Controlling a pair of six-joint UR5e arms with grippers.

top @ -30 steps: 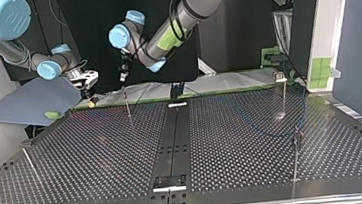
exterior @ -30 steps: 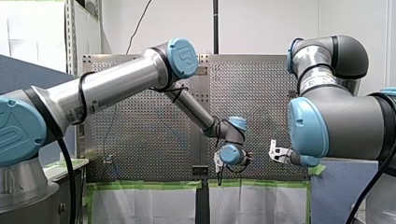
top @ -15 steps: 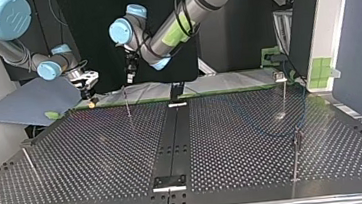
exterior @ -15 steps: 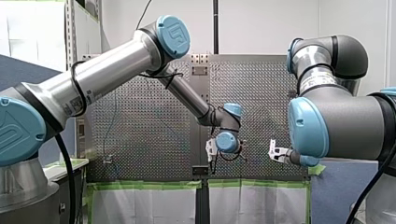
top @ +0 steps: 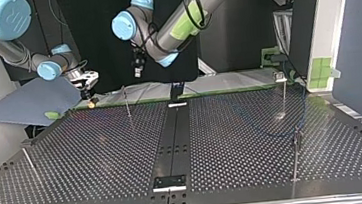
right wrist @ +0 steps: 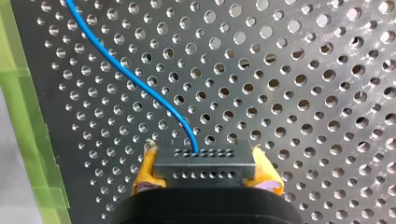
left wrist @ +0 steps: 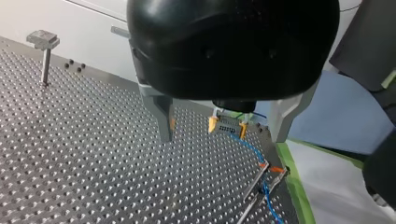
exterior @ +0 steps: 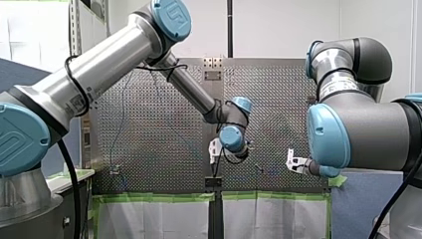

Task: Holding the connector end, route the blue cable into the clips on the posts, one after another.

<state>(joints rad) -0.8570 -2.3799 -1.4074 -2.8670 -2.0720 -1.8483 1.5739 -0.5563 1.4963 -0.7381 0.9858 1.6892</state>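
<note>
Connector (right wrist: 204, 163) sits clamped between the yellow pads (right wrist: 144, 173) of our right gripper (right wrist: 205, 179), over the table's (top: 98, 155) far corner at the top view's left. Blue cable (right wrist: 126, 74) leaves the connector's face and trails across the table. In the left wrist view it runs on to an orange clip (left wrist: 267, 165) on a thin post (left wrist: 256, 184) just beside that corner; seated in it or only lying against it, we cannot tell. Holding the connector makes sense: the free end steers, the slack follows. Our left gripper (left wrist: 222, 137) hangs above the far edge near the middle, fingers (left wrist: 164, 119) spread wide, nothing between them, well apart from the cable, on the move toward the top view's right. Two more posts stand along the table's edge at the top view's right, one (top: 284, 92) at the far corner, one (top: 297, 153) nearer the near corner; a faint loop of cable lies on the table between them, too faint to say whether either clip holds it.
</note>
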